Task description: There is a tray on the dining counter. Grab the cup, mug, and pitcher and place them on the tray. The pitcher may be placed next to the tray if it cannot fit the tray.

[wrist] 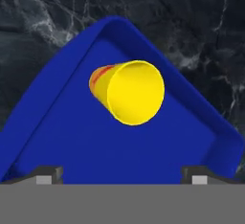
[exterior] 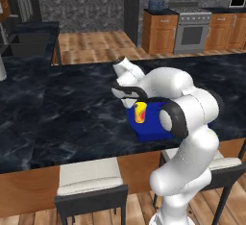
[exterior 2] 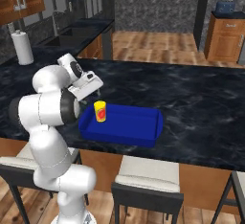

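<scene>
The yellow cup (exterior: pixel 140 112) (exterior 2: pixel 100 111) (wrist: pixel 131 92) with its red mark stands upright in the left end of the blue tray (exterior: pixel 150 125) (exterior 2: pixel 131 125) (wrist: pixel 72 137). The tray lies near the front edge of the black marble dining counter (exterior: pixel 62 104) (exterior 2: pixel 201 103). My gripper (exterior: pixel 129 98) (exterior 2: pixel 97 92) (wrist: pixel 122 176) hangs just above and behind the cup, open, fingers wide apart with nothing between them. It does not touch the cup. The mug and the pitcher are out of view.
White-cushioned stools (exterior: pixel 89 176) (exterior 2: pixel 148 177) stand along the counter's near side. A paper towel roll (exterior 2: pixel 22 47) sits on the far left counter by a sink. A stove (exterior: pixel 192 29) and wooden cabinets line the back wall.
</scene>
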Controlling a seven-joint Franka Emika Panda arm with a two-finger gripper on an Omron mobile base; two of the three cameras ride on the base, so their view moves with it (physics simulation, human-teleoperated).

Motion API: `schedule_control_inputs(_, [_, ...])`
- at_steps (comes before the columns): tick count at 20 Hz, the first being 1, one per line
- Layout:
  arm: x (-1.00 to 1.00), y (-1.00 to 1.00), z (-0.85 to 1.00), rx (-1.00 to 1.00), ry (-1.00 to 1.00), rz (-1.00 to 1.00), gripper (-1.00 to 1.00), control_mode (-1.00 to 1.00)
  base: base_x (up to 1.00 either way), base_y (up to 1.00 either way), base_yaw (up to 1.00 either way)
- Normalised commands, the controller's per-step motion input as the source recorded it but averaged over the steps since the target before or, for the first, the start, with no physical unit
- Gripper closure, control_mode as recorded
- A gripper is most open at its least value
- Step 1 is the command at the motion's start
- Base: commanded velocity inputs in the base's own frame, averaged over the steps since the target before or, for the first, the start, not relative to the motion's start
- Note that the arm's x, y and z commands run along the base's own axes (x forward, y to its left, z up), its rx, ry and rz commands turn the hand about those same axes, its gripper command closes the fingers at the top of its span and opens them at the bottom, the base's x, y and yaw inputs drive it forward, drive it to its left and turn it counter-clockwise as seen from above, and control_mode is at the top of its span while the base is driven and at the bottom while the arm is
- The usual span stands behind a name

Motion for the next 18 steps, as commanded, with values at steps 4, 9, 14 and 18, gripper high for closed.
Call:
schedule_control_inputs(4, [-0.82, -0.27, 0.53, 0.16, -0.16, -0.07, -1.0, -1.0, 0.0, 0.0, 0.0])
schedule_control_inputs(9, [-0.99, -0.43, 0.38, 0.26, -0.18, -0.15, -1.0, -1.0, 0.0, 0.0, 0.0])
schedule_control_inputs(14, [-0.98, -0.35, 0.42, 0.24, -0.19, -0.17, -1.0, -1.0, 0.0, 0.0, 0.0])
schedule_control_inputs(18, [-0.86, -0.07, 0.34, 0.11, -0.16, -0.16, -1.0, -1.0, 0.0, 0.0, 0.0])
